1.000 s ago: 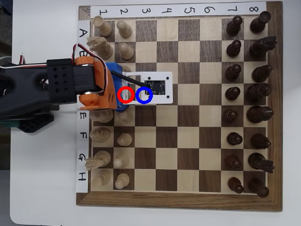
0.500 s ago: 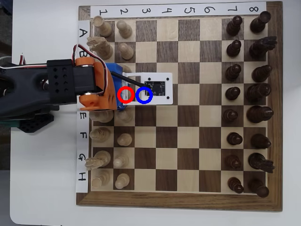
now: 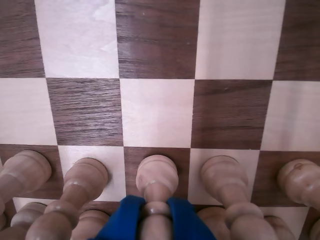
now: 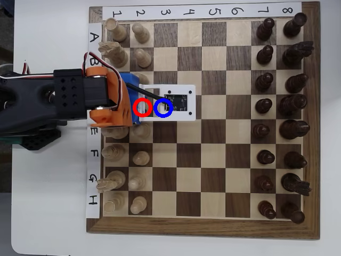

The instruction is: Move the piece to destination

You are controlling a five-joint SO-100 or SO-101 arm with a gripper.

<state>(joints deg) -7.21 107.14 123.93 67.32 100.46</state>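
Since our gripper pinches the piece at its neck (blue jaws hugging it), we can now lift straight up, clearing neighbouring pawns.

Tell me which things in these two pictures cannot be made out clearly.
- Overhead view: the arm and white camera plate cover the pawn and most of the blue-ringed square.
- Wrist view: the bottom edge cuts off the gripper; its blue fingers flank the pawn, contact unclear.
- Wrist view: back-row pieces are cropped.
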